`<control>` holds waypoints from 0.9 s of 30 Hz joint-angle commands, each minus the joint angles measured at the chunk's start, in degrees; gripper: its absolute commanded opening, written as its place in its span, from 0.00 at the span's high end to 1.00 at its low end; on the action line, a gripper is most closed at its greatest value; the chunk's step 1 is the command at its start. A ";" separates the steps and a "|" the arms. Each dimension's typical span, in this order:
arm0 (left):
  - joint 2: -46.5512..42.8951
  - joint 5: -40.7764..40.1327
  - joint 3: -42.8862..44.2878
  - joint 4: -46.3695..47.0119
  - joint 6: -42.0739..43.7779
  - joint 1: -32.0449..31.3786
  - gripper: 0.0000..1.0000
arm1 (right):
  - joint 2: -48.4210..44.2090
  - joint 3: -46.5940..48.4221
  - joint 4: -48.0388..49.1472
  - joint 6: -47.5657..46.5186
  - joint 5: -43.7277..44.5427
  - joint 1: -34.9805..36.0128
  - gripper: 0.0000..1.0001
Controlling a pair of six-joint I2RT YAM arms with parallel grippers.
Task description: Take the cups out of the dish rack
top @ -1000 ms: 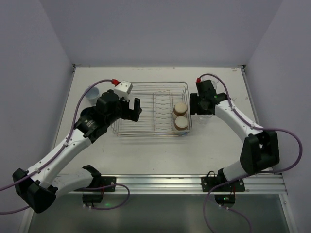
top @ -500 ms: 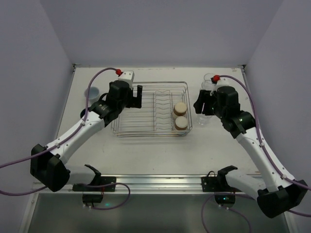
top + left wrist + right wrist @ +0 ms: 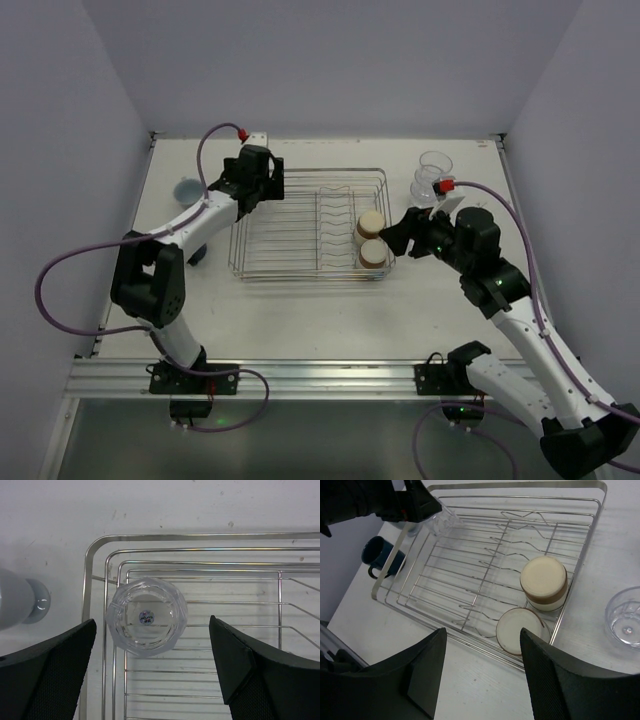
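Observation:
The dish rack sits mid-table. Two tan cups stand at its right end, the nearer one and the farther one both mouth down. A clear tumbler stands in the rack's far-left corner. My left gripper hovers above it, open wide, not touching it. My right gripper is open and empty just outside the rack by the nearer tan cup.
Two clear cups stand on the table right of the rack, one close to my right gripper. A pale blue cup and a dark blue mug stand left of the rack.
My left gripper swung down and over to the rack's far-left corner. My right gripper drew back from the clear cups toward the rack's right end.

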 commanded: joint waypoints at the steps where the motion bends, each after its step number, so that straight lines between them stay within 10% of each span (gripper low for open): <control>1: 3.00 0.32 4.19 2.86 1.15 0.44 0.03 | -0.93 -1.07 4.22 0.94 -3.50 0.44 0.37; 13: 9.42 -1.18 4.11 5.84 0.27 0.53 0.11 | -0.67 -1.34 5.97 2.26 -4.02 0.44 0.37; 19: 6.01 1.80 1.65 9.27 -0.25 0.53 0.52 | 0.92 -0.90 6.85 3.31 -5.34 0.44 0.37; 27: -12.71 19.10 -14.22 23.76 -7.52 -0.17 0.68 | 1.10 -4.05 16.24 12.61 -9.20 1.50 0.28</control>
